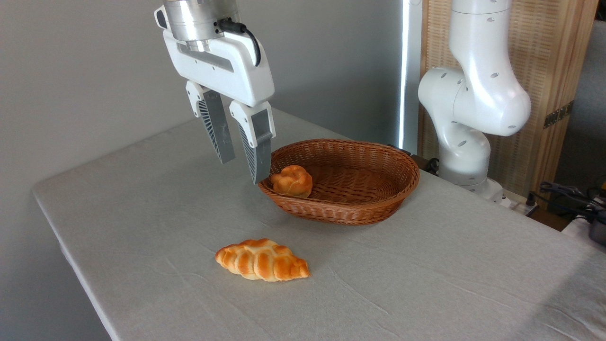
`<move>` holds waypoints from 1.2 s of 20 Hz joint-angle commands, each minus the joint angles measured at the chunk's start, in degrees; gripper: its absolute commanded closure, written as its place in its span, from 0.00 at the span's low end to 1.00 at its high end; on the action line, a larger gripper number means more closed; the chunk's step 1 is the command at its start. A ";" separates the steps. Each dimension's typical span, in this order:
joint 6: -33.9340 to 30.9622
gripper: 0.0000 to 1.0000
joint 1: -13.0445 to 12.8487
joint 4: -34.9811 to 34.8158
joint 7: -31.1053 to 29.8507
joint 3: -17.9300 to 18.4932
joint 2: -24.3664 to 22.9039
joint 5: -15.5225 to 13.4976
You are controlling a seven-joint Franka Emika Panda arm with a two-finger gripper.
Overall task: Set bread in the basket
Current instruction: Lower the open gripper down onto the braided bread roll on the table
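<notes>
While the left edge of the table [118, 199] carries nothing but its pale grey cloth, the gripper [242, 168] hangs above that surface at upper left, suspended from a silver wrist and a white housing with a black cable looped at its side. Its 2 ribbed grey fingers [218, 130] point downward with a slight tilt, and the jaws stand apart with a clear gap between them; nothing is held. The fingertips are well above the cloth.

Below and slightly right of the jaws, toward the near edge of the table, lies the bread [262, 260]: a braided golden-orange loaf with ridged segments and pointed ends, resting flat on the cloth with its long axis running roughly left to right. It is well apart from the fingertips, not between them, and touches neither finger. It lies outside the basket, in front of its near wall, with bare cloth between them.

Just right of the lower fingertip sits the basket [378, 203], an oval brown wicker piece with low sides. 1 small round knotted roll [291, 181] rests inside at its left end, against the wall. The right-hand fingertip appears close to the basket's left rim; contact cannot be confirmed.

Farther right, the white arm base [468, 118] stands at the table's far edge, before a wooden slatted screen [544, 61].
</notes>
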 commanded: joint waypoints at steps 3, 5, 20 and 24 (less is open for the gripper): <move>-0.52 0.00 -0.26 0.57 3.08 0.60 -0.06 0.23; -0.52 0.00 -0.26 0.57 3.08 0.60 -0.06 0.23; 2.47 0.00 -0.52 -5.04 22.32 -0.19 -0.06 0.84; 4.74 0.00 -0.78 -8.99 27.14 -1.69 -0.24 1.98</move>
